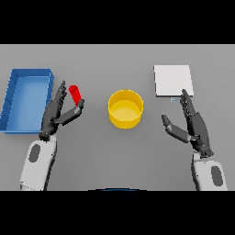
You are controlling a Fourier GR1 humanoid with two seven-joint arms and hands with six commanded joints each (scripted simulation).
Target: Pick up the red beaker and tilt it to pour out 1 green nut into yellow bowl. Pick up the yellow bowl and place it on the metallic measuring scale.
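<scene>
The red beaker (75,93) stands left of centre on the grey table, small and tilted slightly. My left hand (56,112) is right beside it, fingers straight on its left and the thumb reaching up under its right side, not closed round it. The yellow bowl (125,108) sits at the table's middle; I see no nut inside it. The metallic measuring scale (172,80) is a pale square plate at the back right. My right hand (194,124) rests open just in front of the scale, to the right of the bowl.
A blue open tray (17,99) lies at the far left, directly beside my left hand and forearm. Bare table lies between the bowl and the scale.
</scene>
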